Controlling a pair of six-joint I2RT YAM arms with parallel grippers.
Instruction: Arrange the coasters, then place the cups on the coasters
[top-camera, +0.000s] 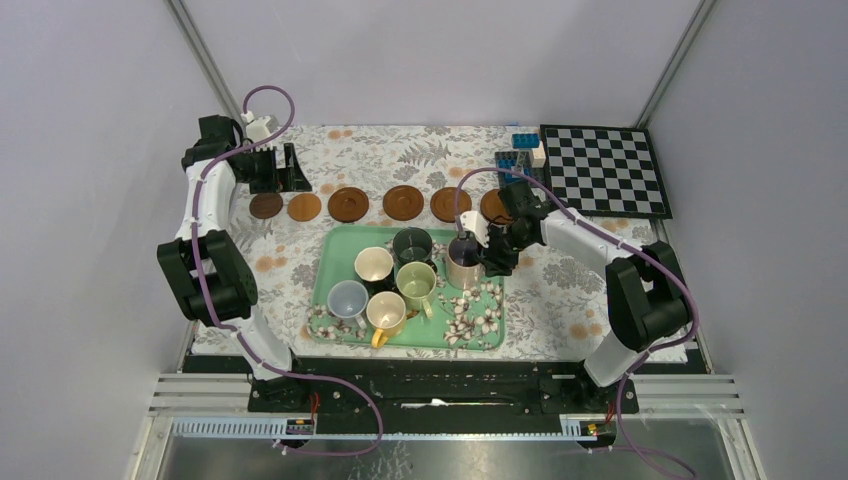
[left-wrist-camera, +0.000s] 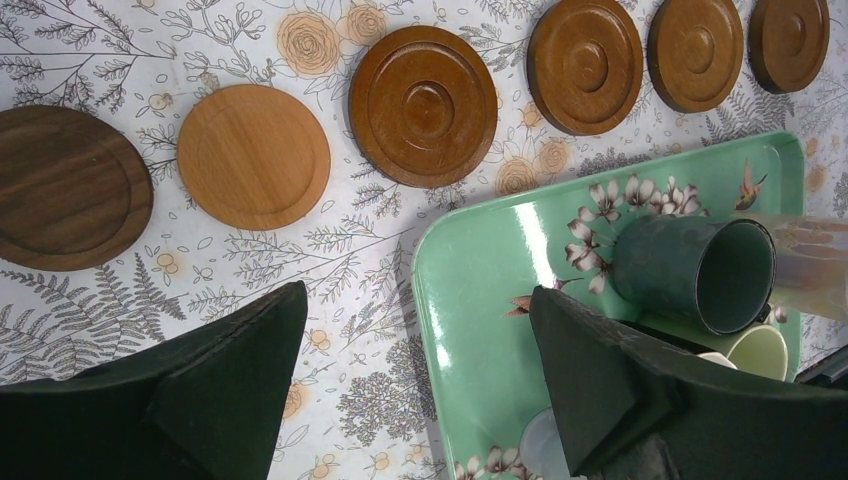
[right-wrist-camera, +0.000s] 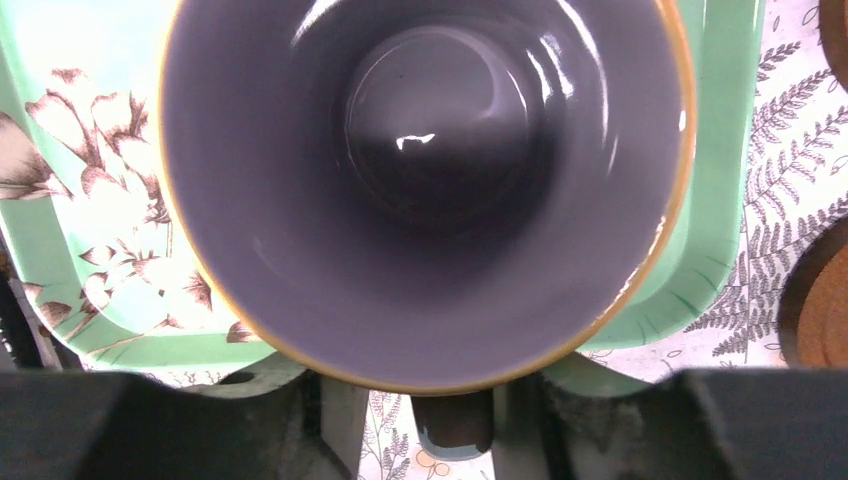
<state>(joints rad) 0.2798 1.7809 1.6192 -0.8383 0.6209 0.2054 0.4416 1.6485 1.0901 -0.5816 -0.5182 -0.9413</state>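
Six brown coasters lie in a row behind the tray, from a dark coaster (top-camera: 266, 205) (left-wrist-camera: 60, 185) at the left to a coaster (top-camera: 493, 205) half hidden by my right arm. On the green floral tray (top-camera: 340, 240) (left-wrist-camera: 480, 300) stand the cream cup (top-camera: 373, 265), dark green cup (top-camera: 411, 245) (left-wrist-camera: 690, 272), olive cup (top-camera: 416, 283), pale blue cup (top-camera: 348, 298) and yellow cup (top-camera: 386, 313). The pinkish-beige cup (top-camera: 463, 262) (right-wrist-camera: 420, 180), purple inside, is at the tray's right edge. My right gripper (top-camera: 490, 252) (right-wrist-camera: 430, 420) straddles its handle (right-wrist-camera: 455, 420); a sliver of cloth shows beside it. My left gripper (top-camera: 288, 170) (left-wrist-camera: 418, 300) hangs open and empty above the row's left end.
A chessboard (top-camera: 605, 168) lies at the back right, with blue and grey blocks (top-camera: 520, 150) next to it. The floral cloth (top-camera: 580, 290) covers the table. White walls and metal posts close in the back and sides.
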